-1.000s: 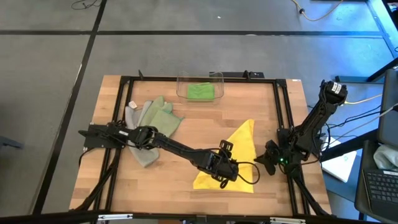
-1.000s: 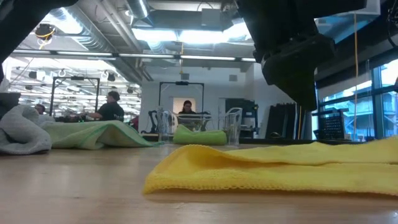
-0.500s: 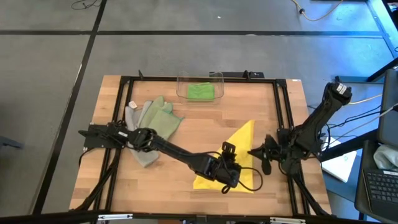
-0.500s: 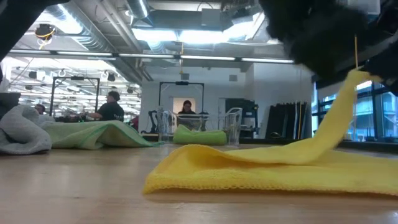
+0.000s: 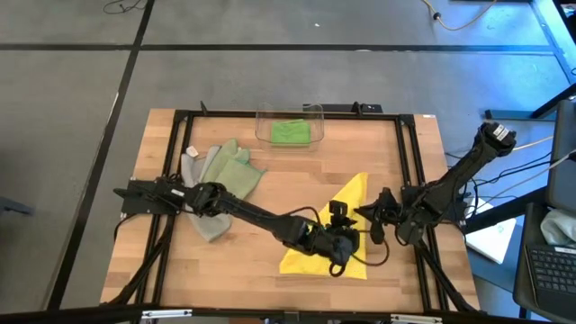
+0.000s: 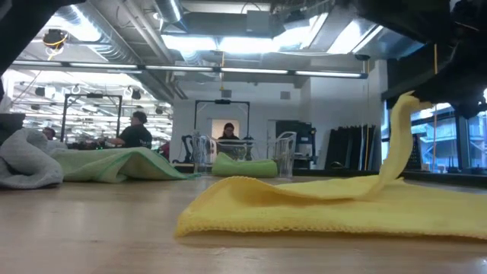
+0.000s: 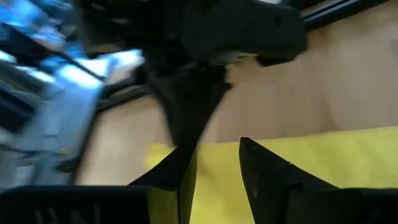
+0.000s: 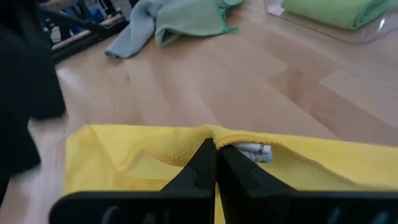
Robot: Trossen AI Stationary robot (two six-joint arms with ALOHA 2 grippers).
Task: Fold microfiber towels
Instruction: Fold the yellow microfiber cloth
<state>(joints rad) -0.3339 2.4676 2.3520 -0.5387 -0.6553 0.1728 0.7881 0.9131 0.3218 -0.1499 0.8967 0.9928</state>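
The yellow towel (image 5: 346, 202) lies folded on the table right of centre, and also shows in the low view (image 6: 304, 205). My right gripper (image 5: 364, 216) is shut on its right edge, as the right wrist view (image 8: 216, 155) shows. My left gripper (image 5: 349, 250) hovers open over the towel's near right part, its fingers (image 7: 264, 174) apart above the yellow cloth (image 7: 336, 155). The sage green towel (image 5: 232, 171) and the grey towel (image 5: 200, 211) lie crumpled together at the left. The bright green towel (image 5: 290, 132) lies folded in the bin. My right gripper pinches the yellow towel's hemmed edge (image 8: 186, 144) between its two fingertips, right beside the white label (image 8: 252, 149). The fingers come from the table's right side, nearly level. The pinched part (image 6: 397, 144) stands raised as a strip, and the rest lies on the table. One layer or several, I cannot tell.
A clear plastic bin (image 5: 310, 112) stands at the table's far middle. A black frame (image 5: 409, 171) runs around the tabletop. Bare wood lies between the left pile and the yellow towel (image 5: 279, 193). People show in the room beyond the table (image 6: 137, 129).
My right gripper has gone toward the table's left onto the yellow towel's right edge and taken hold of it. That edge has lifted off the table into a standing strip, while the rest of the towel stays flat. My left gripper has moved toward the table's right over the towel.
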